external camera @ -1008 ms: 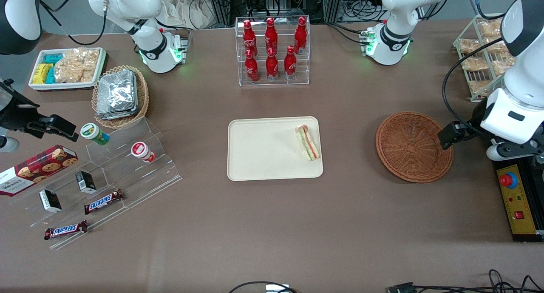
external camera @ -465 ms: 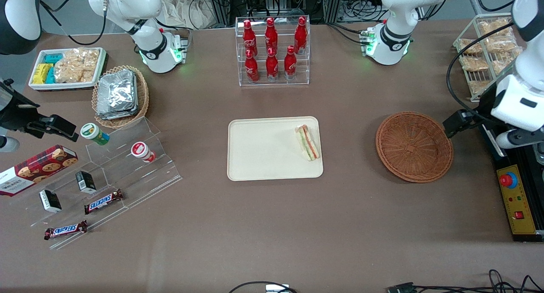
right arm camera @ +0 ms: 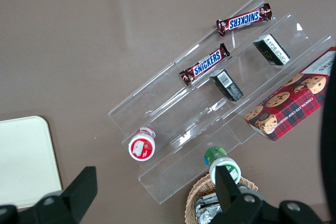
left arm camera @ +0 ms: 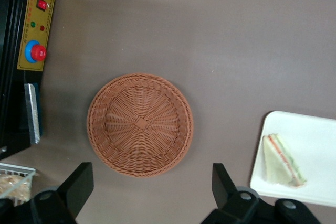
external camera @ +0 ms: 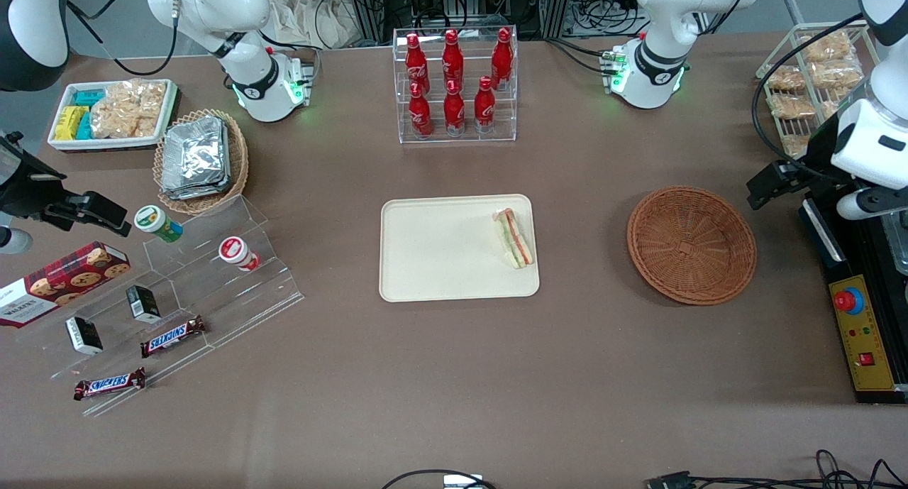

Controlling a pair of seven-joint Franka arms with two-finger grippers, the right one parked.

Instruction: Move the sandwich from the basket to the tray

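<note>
The sandwich, a white wedge with green and red layers, lies on the cream tray, at the tray's end nearest the basket. The reddish-brown wicker basket holds nothing. My left gripper is open, with nothing between its black fingers. It hangs above bare table beside the basket, toward the working arm's end. In the front view the arm's white wrist sits above the table's edge there.
A black and yellow control box with a red button lies beside the basket at the table's end. A white wire rack of snack bags stands farther from the camera. A bottle rack stands past the tray.
The left arm has drawn away from the basket, moving farther from the front camera toward its end of the table. Sandwich, tray and basket have stayed put.
</note>
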